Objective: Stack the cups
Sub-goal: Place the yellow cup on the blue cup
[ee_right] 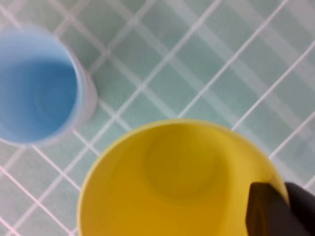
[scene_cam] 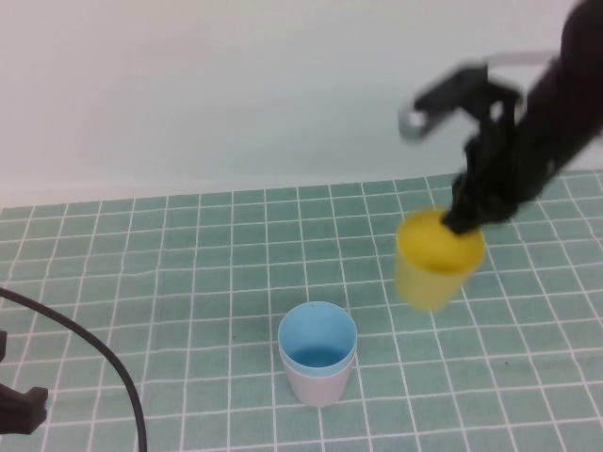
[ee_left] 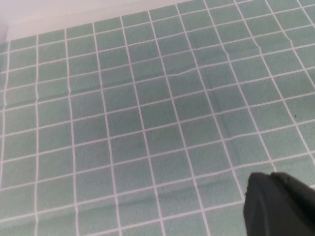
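Right gripper point(scene_cam: 464, 222), right of centre, fingers clamped on the yellow cup's point(scene_cam: 435, 262) rim, cup held above the tiled mat point(scene_cam: 188, 282) (tilted). Blue cup point(scene_cam: 317, 346) nested in pink cup point(scene_cam: 318, 386), lower centre. Left gripper point(scene_cam: 19, 410) at lower left edge.

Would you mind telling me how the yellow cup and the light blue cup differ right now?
The yellow cup hangs tilted above the mat, gripped at its rim by the right gripper; the light blue cup stands upright, nested in the pale pink cup. Both are open and empty. The left gripper sits parked at the table's near-left edge.
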You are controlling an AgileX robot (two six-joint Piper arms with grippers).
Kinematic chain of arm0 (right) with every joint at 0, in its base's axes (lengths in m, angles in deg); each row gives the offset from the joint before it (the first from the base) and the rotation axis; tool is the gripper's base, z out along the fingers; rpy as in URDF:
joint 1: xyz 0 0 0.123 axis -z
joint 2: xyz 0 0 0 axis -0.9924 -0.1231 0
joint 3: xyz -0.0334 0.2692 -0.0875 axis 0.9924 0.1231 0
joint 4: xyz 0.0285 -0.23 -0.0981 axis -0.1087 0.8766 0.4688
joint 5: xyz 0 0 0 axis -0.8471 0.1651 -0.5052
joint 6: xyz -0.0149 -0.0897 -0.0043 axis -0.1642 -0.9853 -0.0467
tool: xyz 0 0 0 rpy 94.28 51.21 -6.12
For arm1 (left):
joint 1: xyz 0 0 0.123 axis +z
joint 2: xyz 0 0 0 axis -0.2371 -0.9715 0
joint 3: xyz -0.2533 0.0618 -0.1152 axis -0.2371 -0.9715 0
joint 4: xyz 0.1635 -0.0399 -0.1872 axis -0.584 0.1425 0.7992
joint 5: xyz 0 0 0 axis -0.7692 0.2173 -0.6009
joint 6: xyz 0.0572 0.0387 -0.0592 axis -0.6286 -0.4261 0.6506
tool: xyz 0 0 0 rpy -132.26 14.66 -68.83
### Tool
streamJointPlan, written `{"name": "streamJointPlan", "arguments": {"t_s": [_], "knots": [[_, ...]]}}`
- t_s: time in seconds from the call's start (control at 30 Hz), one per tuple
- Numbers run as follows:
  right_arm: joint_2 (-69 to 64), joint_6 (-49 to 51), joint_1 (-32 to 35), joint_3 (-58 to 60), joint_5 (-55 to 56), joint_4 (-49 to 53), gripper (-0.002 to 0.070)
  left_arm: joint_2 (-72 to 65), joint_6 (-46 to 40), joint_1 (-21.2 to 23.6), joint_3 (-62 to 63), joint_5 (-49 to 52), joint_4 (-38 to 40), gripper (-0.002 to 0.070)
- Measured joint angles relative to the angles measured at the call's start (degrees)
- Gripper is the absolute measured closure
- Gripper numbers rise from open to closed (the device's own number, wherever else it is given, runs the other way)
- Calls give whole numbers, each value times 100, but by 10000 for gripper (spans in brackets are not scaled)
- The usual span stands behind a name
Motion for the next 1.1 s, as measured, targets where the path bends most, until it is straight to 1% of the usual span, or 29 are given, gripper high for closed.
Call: {"name": "streamJointPlan", "arguments": {"t_s": [0.1,0.17,0.33,0.47,0.7,0.93,1.1], "knots": [[23,120,-266,-951,-507,93,650,0,0,0,0,0,0,676],[23,217,-549,-1370,-675,82,650,0,14,0,0,0,0,676],[-182,365,-1194,-1617,-726,-66,650,0,205,0,0,-10,0,676],[-634,452,-1451,-1617,-788,-66,650,0,215,0,0,-10,0,676],[-1120,478,-1495,-1617,-788,-55,650,0,215,0,0,-10,0,676],[-1268,489,-1495,-1617,-649,6,650,0,215,0,0,-10,0,676],[-1408,709,-1495,-1617,-626,86,647,0,215,0,0,-10,0,676]]}}
